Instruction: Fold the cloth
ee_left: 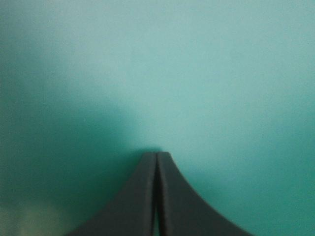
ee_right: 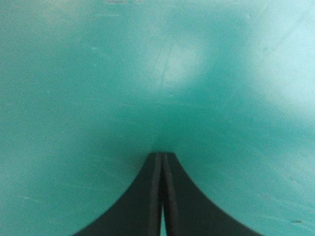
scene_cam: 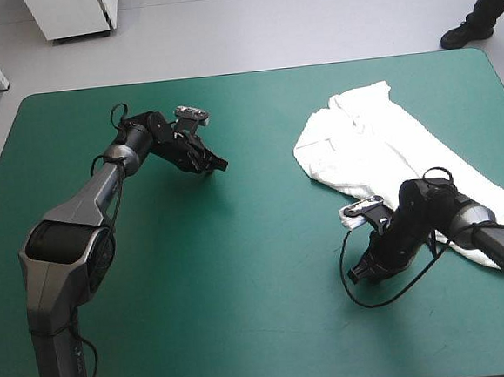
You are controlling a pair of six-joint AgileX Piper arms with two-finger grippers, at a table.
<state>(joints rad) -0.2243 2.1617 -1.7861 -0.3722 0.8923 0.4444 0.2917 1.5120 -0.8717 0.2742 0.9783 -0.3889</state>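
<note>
T-shirt (scene_cam: 379,139) lies on the right half of the desk (scene_cam: 241,268). It's a long rumpled band running from the far-middle area toward the right edge, and its near end passes under the right arm. It's neither spread flat nor neatly folded: the sides look flopped inward, with wrinkles and a bunched lump at the far end.

Handling, my read:
- Thin white knit, light, fully limp, no stiffness, not fragile.
- It will drape and stretch from any grip point, and stacked layers will drag along together.
- The cover is matte teal-green, so I expect the cloth to drag rather than glide.

Where to grab:
- Go for edges or corners: a hem corner, shoulder or sleeve, one layer if possible. A mid-panel pinch just makes a tent.
- Best candidates are the free outline at the far end and the long edge facing the desk's middle.
- I can't tell which end is collar and which is hem.

Pincers:
- Left pincer (scene_cam: 218,166) is closed and empty. Its black fingers (ee_left: 142,196) meet in one pointed arch over bare cover. It sits toward the far left of the desk, well apart from the shirt.
- Right pincer (scene_cam: 357,276) is also closed and empty. Its tip is over bare cover near the shirt's near end, on the side toward the desk's middle.

Both must open before any grab. The fold looks unstarted, and the shirt likely needs spreading first.
</note>
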